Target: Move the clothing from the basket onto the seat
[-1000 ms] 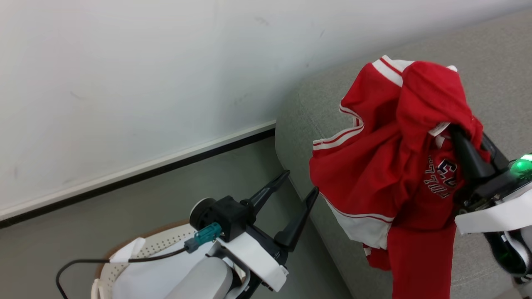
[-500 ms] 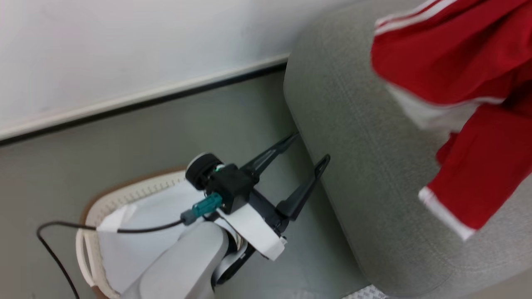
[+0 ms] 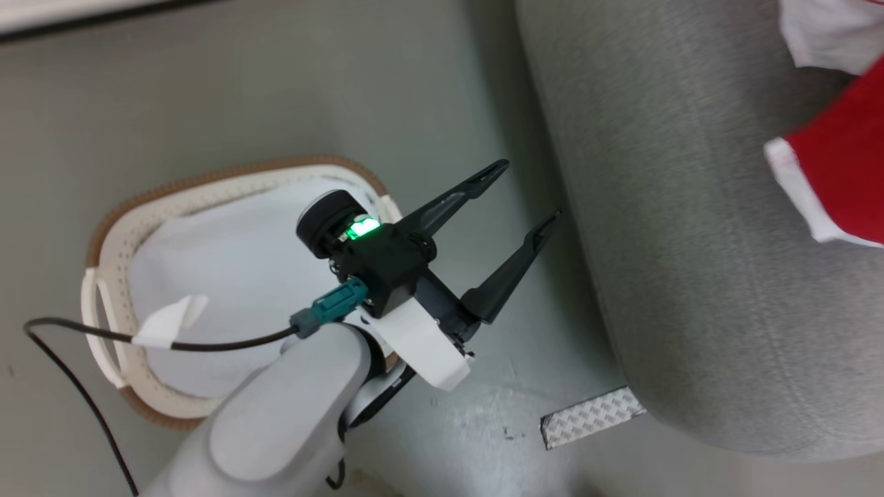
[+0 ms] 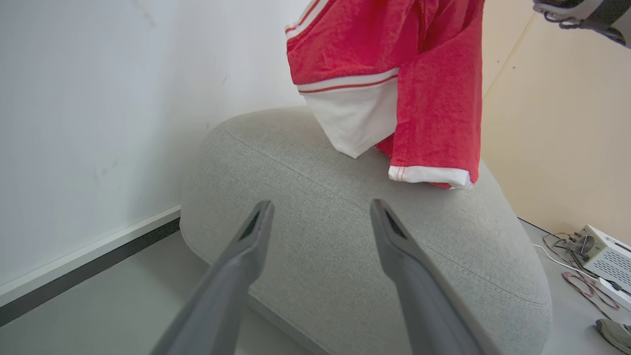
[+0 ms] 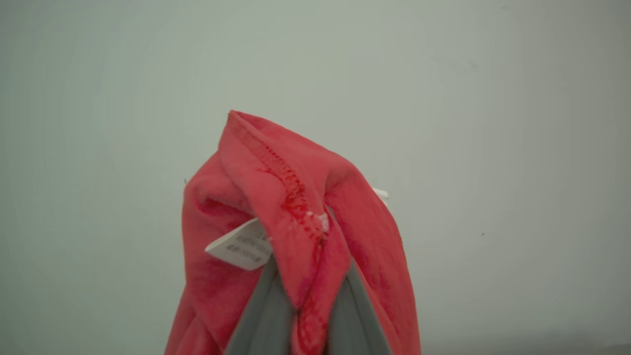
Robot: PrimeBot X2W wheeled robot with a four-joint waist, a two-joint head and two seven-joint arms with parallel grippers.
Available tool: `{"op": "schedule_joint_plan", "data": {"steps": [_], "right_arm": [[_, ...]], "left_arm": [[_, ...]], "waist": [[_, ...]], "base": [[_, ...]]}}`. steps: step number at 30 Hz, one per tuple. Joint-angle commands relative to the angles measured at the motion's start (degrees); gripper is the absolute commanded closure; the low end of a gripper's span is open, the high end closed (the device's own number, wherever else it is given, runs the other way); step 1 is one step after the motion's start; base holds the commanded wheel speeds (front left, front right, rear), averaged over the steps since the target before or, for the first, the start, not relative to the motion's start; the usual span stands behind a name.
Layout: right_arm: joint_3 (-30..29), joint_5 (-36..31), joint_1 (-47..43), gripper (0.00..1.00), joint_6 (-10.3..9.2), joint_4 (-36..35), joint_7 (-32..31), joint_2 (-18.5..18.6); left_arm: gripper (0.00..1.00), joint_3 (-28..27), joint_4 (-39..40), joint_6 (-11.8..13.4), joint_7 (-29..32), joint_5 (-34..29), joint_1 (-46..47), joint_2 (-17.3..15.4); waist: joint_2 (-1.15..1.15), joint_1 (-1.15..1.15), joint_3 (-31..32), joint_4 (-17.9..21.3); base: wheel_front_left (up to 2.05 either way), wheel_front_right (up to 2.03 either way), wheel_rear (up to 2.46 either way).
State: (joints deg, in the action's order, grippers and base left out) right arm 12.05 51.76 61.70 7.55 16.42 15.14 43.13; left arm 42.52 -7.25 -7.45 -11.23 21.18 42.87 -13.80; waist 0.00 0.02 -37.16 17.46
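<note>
Closest to us in the head view, our left gripper (image 3: 530, 191) hangs over the floor (image 3: 207, 83) between the basket (image 3: 207, 183) and the seat (image 3: 690, 241), its two dark fingers spread wide, gripping nothing and touching nothing, tips aimed toward the seat's rounded side. A dark cable (image 3: 207, 343) runs from its wrist across the basket, whose white lining (image 3: 228, 276) shows with no red fabric in it. A patterned metal strip (image 3: 590, 416) lies on the floor at the seat's foot. In the left wrist view the same left gripper (image 4: 320, 204) faces the seat (image 4: 345, 246), and beyond it the clothing (image 4: 424, 74) hangs with its long axis vertical — bunched top out of frame, white panel and white-trimmed cuff pointing down at the cushion; whether they touch it we cannot tell. In the head view the clothing (image 3: 836, 172) shows at the right edge, over the seat. Our right gripper (image 5: 308, 276) has its fingers nearly together, pinching a fold of the clothing (image 5: 276, 187) — a white label (image 5: 241, 249) sticks out beside them. Farthest back stands the pale wall (image 4: 98, 98).
</note>
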Motion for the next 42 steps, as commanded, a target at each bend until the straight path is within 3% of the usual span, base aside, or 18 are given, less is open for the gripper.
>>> {"op": "schedule_joint_plan", "data": {"steps": [1,10,18,19,21,23,33,42], "right_arm": [[1.6,0.14,0.25,1.0,-0.12,2.67,-0.04,-0.62],[9.27,3.45,-1.37,1.0,-0.12,15.6,-1.17,-2.19],[16.12,8.14,-0.27,1.0,-0.12,25.07,-9.45,-2.62],[16.88,8.48,-0.02,0.94,-0.12,25.72,-10.17,-2.63],[17.98,9.54,0.42,0.57,-0.12,26.98,-11.66,-2.83],[19.22,10.5,0.46,0.0,-0.12,27.85,-13.19,-2.86],[24.97,10.86,1.43,0.0,-0.12,28.4,-13.51,-1.84],[30.5,9.83,1.54,0.0,-0.12,22.24,-12.63,1.13]], "left_arm": [[0.0,-0.44,-0.04,0.28,-0.37,-0.63,0.3,-0.89],[0.0,-0.59,-0.59,0.53,-1.1,-0.29,0.25,-1.52],[0.0,-0.74,-1.41,0.9,-2.2,0.41,-0.38,-1.22],[0.0,-0.7,-1.49,0.88,-2.24,0.42,-0.33,-1.17],[0.0,-0.54,-1.66,0.84,-2.42,0.48,-0.18,-1.01],[0.0,-0.51,-1.91,0.81,-2.72,0.6,-0.17,-0.86],[0.0,0.9,-4.35,0.6,-3.56,1.28,-3.45,0.11],[0.0,-0.78,-5.5,0.74,-3.92,3.16,-8.66,1.65]], "waist": [[0.0,-0.02,-3.33,-1.46],[0.0,-0.02,-4.43,-2.63],[0.0,-0.02,-3.56,-2.85],[0.0,-0.02,-3.32,-2.85],[0.0,-0.02,-2.72,-2.9],[0.0,-0.02,-1.95,-2.9],[0.0,-0.02,6.86,-2.07],[0.0,-0.02,19.22,-1.81]], "base": [[0.0,0.0,0.0],[0.0,0.0,0.0],[0.0,0.0,0.0],[0.0,0.0,0.0],[0.0,0.0,0.0],[0.0,0.0,0.0],[0.0,0.0,0.0],[0.0,0.0,0.0]]}}
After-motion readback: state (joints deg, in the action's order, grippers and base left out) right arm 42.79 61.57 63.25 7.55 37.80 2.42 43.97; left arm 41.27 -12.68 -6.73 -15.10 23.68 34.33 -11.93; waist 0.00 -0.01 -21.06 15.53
